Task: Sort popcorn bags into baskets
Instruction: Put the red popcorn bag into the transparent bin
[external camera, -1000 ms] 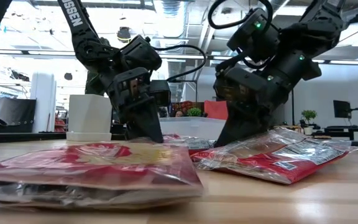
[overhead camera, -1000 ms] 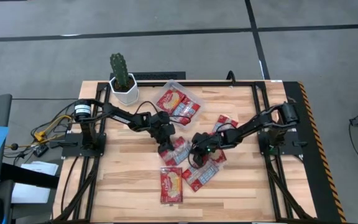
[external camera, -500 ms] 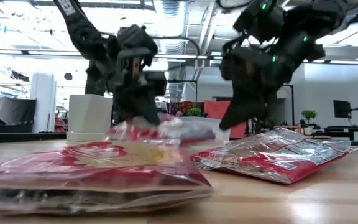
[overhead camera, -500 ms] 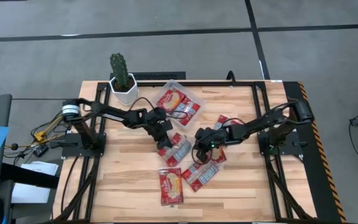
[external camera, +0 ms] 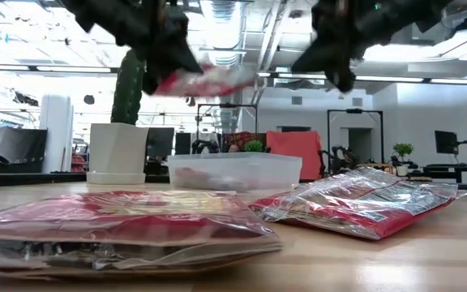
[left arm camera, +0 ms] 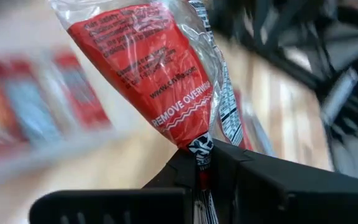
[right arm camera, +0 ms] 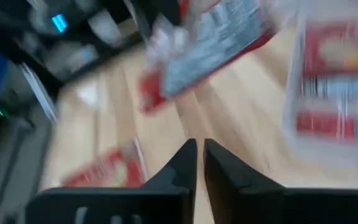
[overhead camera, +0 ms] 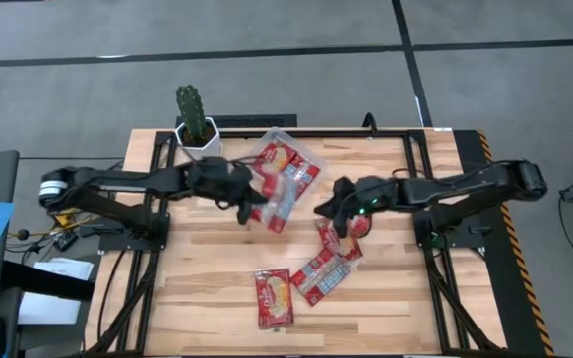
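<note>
My left gripper (overhead camera: 250, 206) pinched bag (overhead camera: 275, 206) by one end, lifted off table (overhead camera: 197, 278), just beside tray (overhead camera: 301, 151). My right gripper (overhead camera: 328, 207) hung near tray, fingers (right arm camera: 185, 163) nearly pressed together, empty. Tray held two bags (overhead camera: 285, 166). Loose bags (overhead camera: 311, 270) lay further from tray.

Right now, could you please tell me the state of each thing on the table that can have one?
Left gripper: shut on a popcorn bag, raised.
Held popcorn bag: in the air beside the tray.
Right gripper: nearly shut, holding nothing, raised.
Clear tray: open-topped, holding packets.
Other popcorn bags: lying flat on the table.
Cactus pot: upright.
</note>
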